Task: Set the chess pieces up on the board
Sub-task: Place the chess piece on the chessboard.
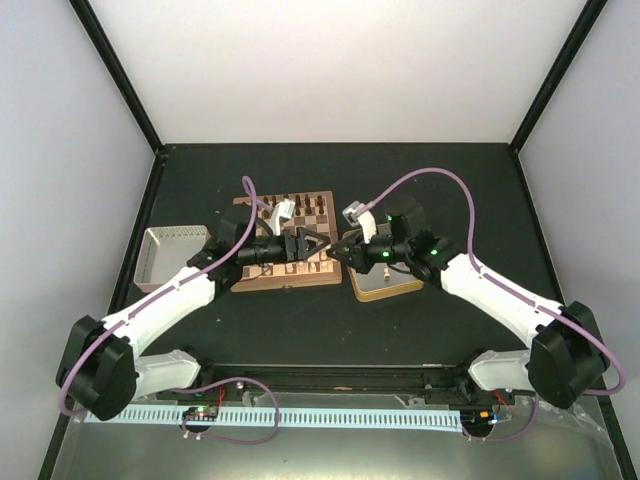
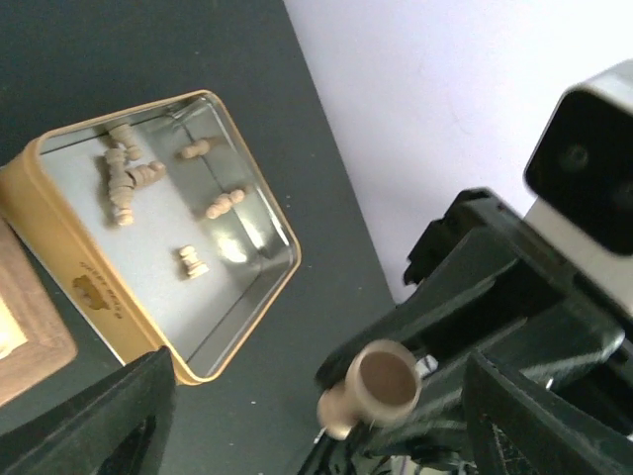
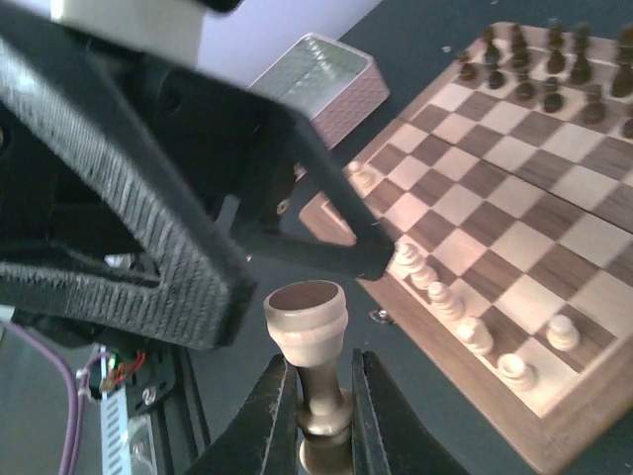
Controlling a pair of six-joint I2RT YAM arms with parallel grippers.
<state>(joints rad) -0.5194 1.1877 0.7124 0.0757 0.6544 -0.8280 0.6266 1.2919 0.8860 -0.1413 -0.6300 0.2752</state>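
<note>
The board lies at mid-table, with dark chessmen on its far rows and pale chess pieces along its near edge. My right gripper is shut on the stem of one pale tan piece, held base-up just off the board's right edge. My left gripper is open, with its fingers on either side of that piece and not touching it. In the left wrist view the piece sits between the left gripper's spread jaws. Both grippers meet at the board's near right corner, right gripper.
A gold-rimmed tin holds several loose pale pieces; it sits under my right arm, right of the board. A ribbed pale lid or tray lies left of the board, also in the right wrist view.
</note>
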